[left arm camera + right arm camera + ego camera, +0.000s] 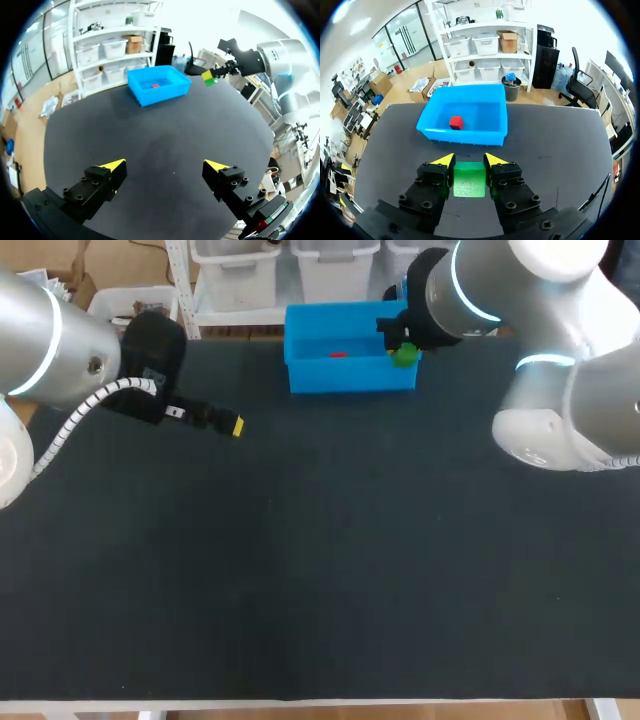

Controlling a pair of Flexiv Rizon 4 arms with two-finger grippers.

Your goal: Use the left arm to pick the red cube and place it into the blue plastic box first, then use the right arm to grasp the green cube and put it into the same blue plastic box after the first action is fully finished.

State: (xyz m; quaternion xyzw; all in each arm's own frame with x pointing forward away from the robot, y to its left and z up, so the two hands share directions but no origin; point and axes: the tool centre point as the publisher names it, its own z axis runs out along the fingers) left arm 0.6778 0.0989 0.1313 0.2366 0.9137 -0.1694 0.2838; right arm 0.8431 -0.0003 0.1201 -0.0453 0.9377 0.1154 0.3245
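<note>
While the left arm (60,350) lies low over the left side of the black table (320,570), its forearm points right and the left gripper (165,167) has its two yellow-tipped fingers spread wide apart, with only bare tabletop between them. It is well short of the box and touches none of the task's things.

Farther back, the right arm (560,360) comes in from the right and bends across toward the far middle. The right gripper (469,161) is clamped on the green cube (469,182), one finger pressed to each side. It holds the cube clear of the table at the right end of the blue plastic box (350,377), not inside it.

The box stands at the table's far edge, near the middle. The red cube (338,354) rests on its floor. Nothing stands between the held cube and the box.
</note>
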